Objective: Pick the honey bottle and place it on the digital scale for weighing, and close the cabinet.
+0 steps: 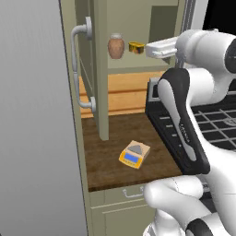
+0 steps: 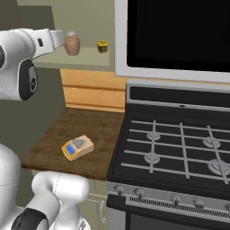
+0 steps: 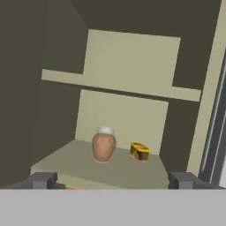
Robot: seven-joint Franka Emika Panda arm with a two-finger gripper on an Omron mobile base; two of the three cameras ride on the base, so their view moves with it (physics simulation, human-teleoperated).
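Observation:
The honey bottle [image 1: 116,46] [image 2: 72,43] [image 3: 104,146], a brown urn-shaped jar with a pale lid, stands upright on the lower shelf of the open cabinet [image 3: 132,57]. My gripper [image 3: 112,180] [image 1: 149,48] [image 2: 60,37] hovers in front of that shelf at jar height, open, its fingertips [image 3: 42,179] wide apart and well short of the jar. The cabinet door [image 1: 101,92] stands swung out with its curved grey handle [image 1: 79,69]. The yellow-orange digital scale [image 1: 134,154] [image 2: 77,147] lies on the wooden counter [image 1: 115,133] below, with nothing on it.
A short yellow tin [image 1: 136,47] [image 2: 102,46] [image 3: 139,151] sits close to the right of the jar. A black stove [image 2: 175,148] borders the counter on the right, under a dark microwave [image 2: 179,31]. A drawer with a small pull [image 1: 133,192] is below the counter.

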